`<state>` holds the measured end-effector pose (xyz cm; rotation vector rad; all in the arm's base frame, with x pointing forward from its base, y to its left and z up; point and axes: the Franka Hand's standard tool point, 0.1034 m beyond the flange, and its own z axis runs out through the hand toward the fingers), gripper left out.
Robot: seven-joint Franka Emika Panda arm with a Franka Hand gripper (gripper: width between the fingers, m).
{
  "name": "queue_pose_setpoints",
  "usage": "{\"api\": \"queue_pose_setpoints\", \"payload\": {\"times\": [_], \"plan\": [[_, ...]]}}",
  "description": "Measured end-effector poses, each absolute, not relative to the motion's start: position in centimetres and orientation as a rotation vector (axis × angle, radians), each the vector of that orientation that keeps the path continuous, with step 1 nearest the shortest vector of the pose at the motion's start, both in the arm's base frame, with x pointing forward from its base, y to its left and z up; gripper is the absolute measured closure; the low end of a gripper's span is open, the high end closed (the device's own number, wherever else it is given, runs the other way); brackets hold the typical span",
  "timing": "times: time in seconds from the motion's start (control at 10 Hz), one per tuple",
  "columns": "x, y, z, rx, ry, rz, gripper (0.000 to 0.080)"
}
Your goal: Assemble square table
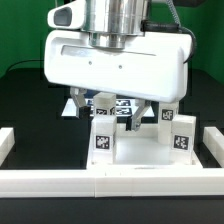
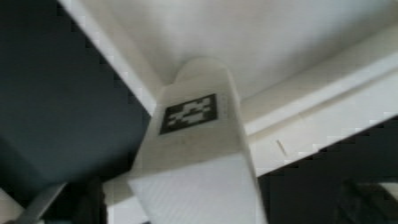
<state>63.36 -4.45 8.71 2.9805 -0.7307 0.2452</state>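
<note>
white leg post (image 2: 192, 150) blurred close-up, claw (image 1: 112, 118) mostly hidden, grip unclear, panel (image 1: 135, 150) partly covered

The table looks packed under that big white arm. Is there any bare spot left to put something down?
Some. Dark bare table shows on the exterior view's left, inside the white border rail, and a smaller strip on the right. The middle is crowded: the tool hangs over the square panel, among upright tagged leg posts. The wrist view shows only one post close up.
</note>
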Motion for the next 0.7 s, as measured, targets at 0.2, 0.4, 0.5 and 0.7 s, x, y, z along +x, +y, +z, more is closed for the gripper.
{"api": "queue_pose_setpoints", "payload": {"times": [0.2,0.4,0.5,0.7], "plan": [[63.5,-4.2,9.2,2.983,-0.752,0.256,0.0151],[63.6,-3.9,9.9,2.993,-0.752,0.257,0.0151],[63.6,-3.9,9.8,2.991,-0.752,0.255,0.0151],[63.6,-3.9,9.8,2.991,-0.753,0.255,0.0151]]}}
